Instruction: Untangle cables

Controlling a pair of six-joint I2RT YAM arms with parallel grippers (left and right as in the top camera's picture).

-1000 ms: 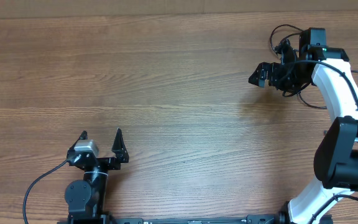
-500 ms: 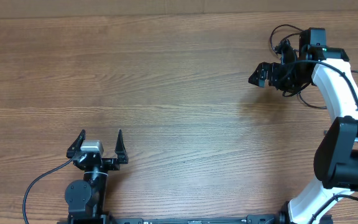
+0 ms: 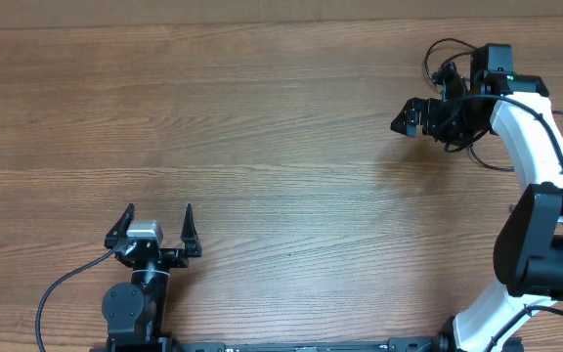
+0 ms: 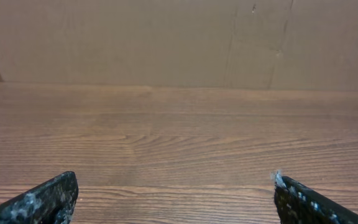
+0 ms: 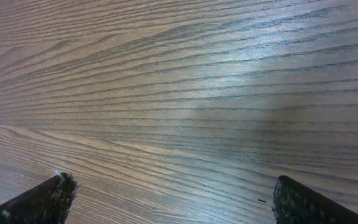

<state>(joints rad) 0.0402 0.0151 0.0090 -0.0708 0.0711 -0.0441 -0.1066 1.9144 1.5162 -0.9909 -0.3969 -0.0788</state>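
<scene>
My left gripper (image 3: 158,211) is held well up near the table's front left edge. It is open, with only bare wood between its fingers (image 4: 55,198) in the left wrist view. My right gripper (image 3: 424,98) hovers at the far right of the table, also open, and the right wrist view shows nothing but wood grain between its fingers (image 5: 294,200). Thin black cord loops (image 3: 442,46) curl round the right wrist, and another loop (image 3: 489,162) lies below it. I cannot tell whether these are the cables or the arm's own wiring. No cable shows in either wrist view.
The wooden table (image 3: 262,127) runs across the whole overhead view. A tan wall (image 4: 166,37) stands behind its far edge in the left wrist view. The white right arm (image 3: 536,147) reaches up along the right side. A black lead (image 3: 47,303) trails from the left arm's base.
The left gripper turned a little and squared up early in the second, then stayed still. The right arm has not moved.
</scene>
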